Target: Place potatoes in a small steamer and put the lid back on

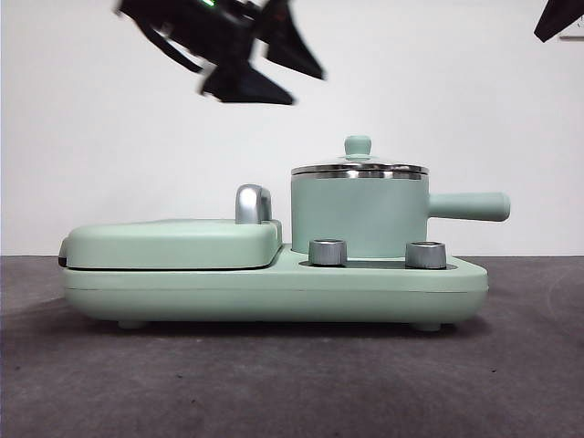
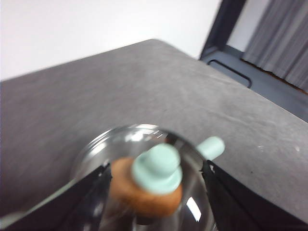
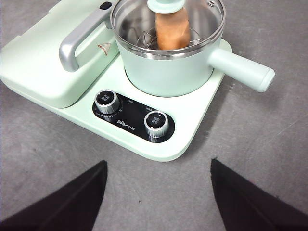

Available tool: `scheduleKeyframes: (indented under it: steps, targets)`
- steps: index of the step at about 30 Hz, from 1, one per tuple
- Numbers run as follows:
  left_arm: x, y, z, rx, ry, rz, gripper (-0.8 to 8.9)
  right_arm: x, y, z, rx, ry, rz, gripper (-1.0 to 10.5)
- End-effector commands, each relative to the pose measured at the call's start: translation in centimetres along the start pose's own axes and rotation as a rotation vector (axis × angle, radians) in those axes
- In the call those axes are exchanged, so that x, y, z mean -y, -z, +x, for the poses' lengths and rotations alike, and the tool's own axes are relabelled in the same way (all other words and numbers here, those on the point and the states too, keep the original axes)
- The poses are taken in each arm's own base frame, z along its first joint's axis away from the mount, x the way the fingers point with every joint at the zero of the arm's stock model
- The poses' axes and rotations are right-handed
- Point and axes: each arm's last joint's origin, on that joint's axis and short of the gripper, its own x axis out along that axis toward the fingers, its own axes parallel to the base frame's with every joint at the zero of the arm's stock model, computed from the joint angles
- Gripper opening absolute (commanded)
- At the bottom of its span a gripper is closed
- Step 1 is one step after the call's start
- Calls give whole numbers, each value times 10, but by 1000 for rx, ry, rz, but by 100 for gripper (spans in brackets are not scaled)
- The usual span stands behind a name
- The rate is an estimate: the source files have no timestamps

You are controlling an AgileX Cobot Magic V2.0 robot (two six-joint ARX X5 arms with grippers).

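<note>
The small steamer (image 1: 359,217) stands on the right of the mint-green cooker base, its straight handle (image 1: 470,206) pointing right. The glass lid (image 1: 359,168) sits on its steel rim, knob (image 1: 358,145) on top. The potato (image 3: 172,29) lies inside under the glass and also shows in the left wrist view (image 2: 127,190). My left gripper (image 1: 307,88) hangs open and empty above and to the left of the lid; in its own view (image 2: 155,167) the jaws stand wide on either side of the knob (image 2: 158,168). My right gripper (image 3: 159,192) is open and empty, in front of the cooker.
The flat hinged griddle plate (image 1: 173,242) with its chrome handle (image 1: 251,203) fills the left half of the base. Two steel dials (image 1: 328,252) (image 1: 425,254) sit on the front panel. The waiting arm shows as a black tip (image 1: 557,18) at the top right.
</note>
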Motion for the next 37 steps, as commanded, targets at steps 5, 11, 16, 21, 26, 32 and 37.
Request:
scheduleKeyframes:
  steps: [5, 11, 16, 21, 26, 32, 37]
  targets:
    - [-17, -5, -62, -35, -119, -105, 310, -1, -2, 0, 5, -6, 8, 330]
    - [-10, 15, -126, 15, -217, -158, 310, -1, 0, 0, -8, -5, 9, 330]
    - [7, 48, -173, 55, -289, -224, 310, -1, 2, 0, -28, -4, 11, 330]
    - [29, 74, -206, 60, -337, -267, 310, -1, 3, 0, -42, -3, 13, 330]
    - [48, 88, -227, 44, -360, -293, 310, -1, 3, 0, -43, -3, 13, 330]
    - [62, 94, -237, 17, -362, -312, 312, -1, 4, 0, -54, -3, 15, 331]
    - [67, 96, -241, 5, -351, -292, -32, 0, 4, -1, -54, -2, 15, 19]
